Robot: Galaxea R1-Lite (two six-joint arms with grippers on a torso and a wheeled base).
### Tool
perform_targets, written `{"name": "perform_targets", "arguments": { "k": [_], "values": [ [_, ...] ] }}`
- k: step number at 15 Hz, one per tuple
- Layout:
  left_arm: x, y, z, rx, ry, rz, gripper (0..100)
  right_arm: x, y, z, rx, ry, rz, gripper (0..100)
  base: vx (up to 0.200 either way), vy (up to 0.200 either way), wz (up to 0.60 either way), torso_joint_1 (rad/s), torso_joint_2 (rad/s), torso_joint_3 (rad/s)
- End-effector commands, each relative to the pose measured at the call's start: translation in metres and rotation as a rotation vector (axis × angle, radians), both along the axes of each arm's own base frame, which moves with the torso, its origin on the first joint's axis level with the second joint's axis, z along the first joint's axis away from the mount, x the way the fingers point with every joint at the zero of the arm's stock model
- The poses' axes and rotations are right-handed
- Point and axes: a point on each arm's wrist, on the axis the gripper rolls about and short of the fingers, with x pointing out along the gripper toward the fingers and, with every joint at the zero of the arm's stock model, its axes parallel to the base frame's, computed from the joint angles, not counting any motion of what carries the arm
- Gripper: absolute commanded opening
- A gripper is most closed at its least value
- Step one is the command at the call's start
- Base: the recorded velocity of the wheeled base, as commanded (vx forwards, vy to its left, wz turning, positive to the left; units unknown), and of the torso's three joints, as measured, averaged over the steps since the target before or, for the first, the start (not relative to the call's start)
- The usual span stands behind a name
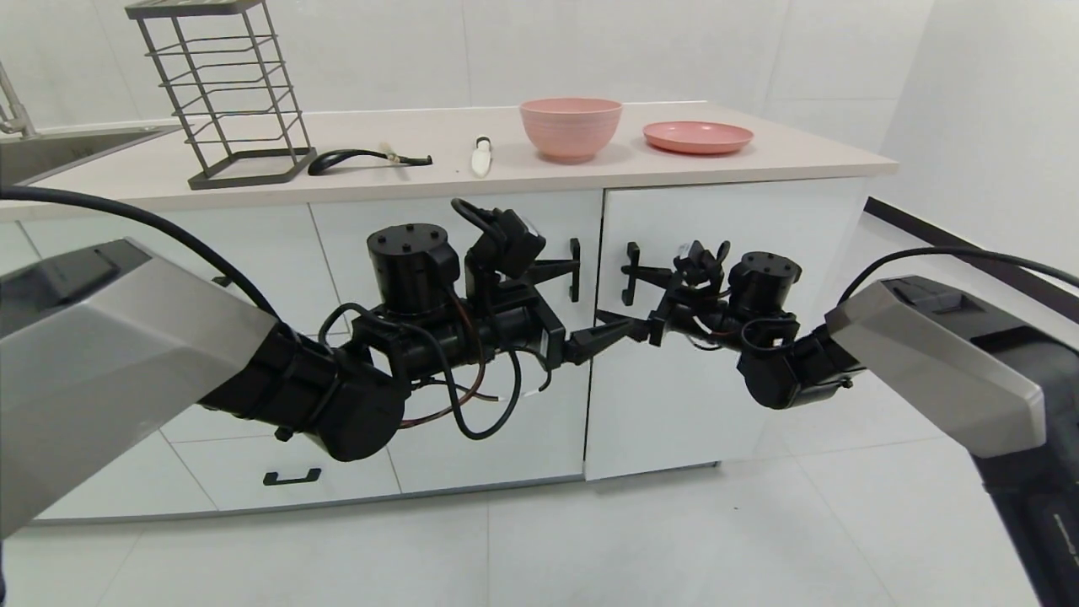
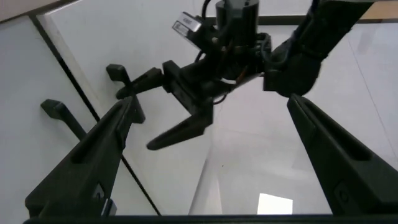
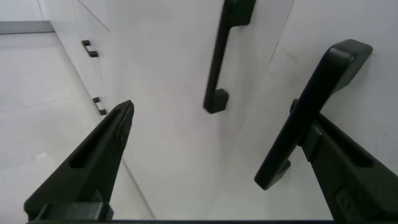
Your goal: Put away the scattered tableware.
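Along the back, a long pale worktop [image 1: 784, 160] over white cabinet doors [image 1: 708, 379]. At its far left end, a steel sink [image 1: 67, 150] set into the top. Just beside the sink, upright on the worktop, a tall black wire rack [image 1: 253, 171] with stacked slots.

Lower down, in front of the doors and below the worktop edge, both arms angled in toward the middle seam. Left gripper [image 2: 212, 106] level with the door handles, jaws spread wide, gripping nothing. Right gripper [image 3: 211, 109] facing it from the other side, jaws likewise wide apart and bare. Tips of the two close together near the seam between the doors; touching or not, cannot tell.

Up on the worktop, right of centre, a pink bowl [image 1: 571, 126], upright, mouth up. Toward the right end, a flat pink plate [image 1: 698, 136], near the bowl but apart from it. Between rack and bowl, a black ladle [image 1: 337, 157] lying flat, scoop just beside the rack's base, handle pointing toward the bowl. Near the ladle's handle end, a small white utensil [image 1: 480, 156] lying flat, clear of both ladle and bowl.

On the doors, two black vertical handles [image 1: 576, 270] either side of the seam, right by the open jaws. Lower left, a short black drawer handle [image 1: 292, 477].
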Motion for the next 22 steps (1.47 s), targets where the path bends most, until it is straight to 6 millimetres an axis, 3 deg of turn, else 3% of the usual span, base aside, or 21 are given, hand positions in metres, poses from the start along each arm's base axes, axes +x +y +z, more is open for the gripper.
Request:
{"name": "perform_targets", "arguments": {
  "k": [1, 6, 10, 14, 18, 22],
  "values": [
    [0.006, -0.007, -0.005, 0.000, 0.000, -0.004, 100, -0.027, -0.005, 0.019, 0.002, -0.010, 0.035, 100, 0.000, 0.000, 0.00, 0.000, 0.00, 0.000],
    [0.026, -0.038, -0.006, -0.020, -0.014, -0.027, 100, -0.079, -0.019, 0.024, -0.007, 0.019, 0.071, 100, 0.000, 0.000, 0.00, 0.000, 0.00, 0.000],
    [0.054, -0.058, 0.007, -0.045, -0.043, 0.008, 100, -0.103, -0.029, 0.030, -0.006, 0.015, 0.089, 100, 0.000, 0.000, 0.00, 0.000, 0.00, 0.000],
    [0.054, -0.077, 0.000, -0.041, -0.036, -0.020, 100, -0.107, -0.031, 0.028, -0.004, 0.009, 0.087, 100, 0.000, 0.000, 0.00, 0.000, 0.00, 0.000],
    [0.032, -0.109, 0.009, -0.064, -0.064, -0.130, 100, -0.106, -0.033, 0.029, -0.001, 0.002, 0.080, 100, 0.000, 0.000, 0.00, 0.000, 0.00, 0.000],
    [0.033, -0.107, 0.010, -0.069, -0.071, -0.126, 100, -0.097, -0.055, 0.028, -0.002, -0.004, 0.014, 100, 0.000, 0.000, 0.00, 0.000, 0.00, 0.000]
  ]
}}
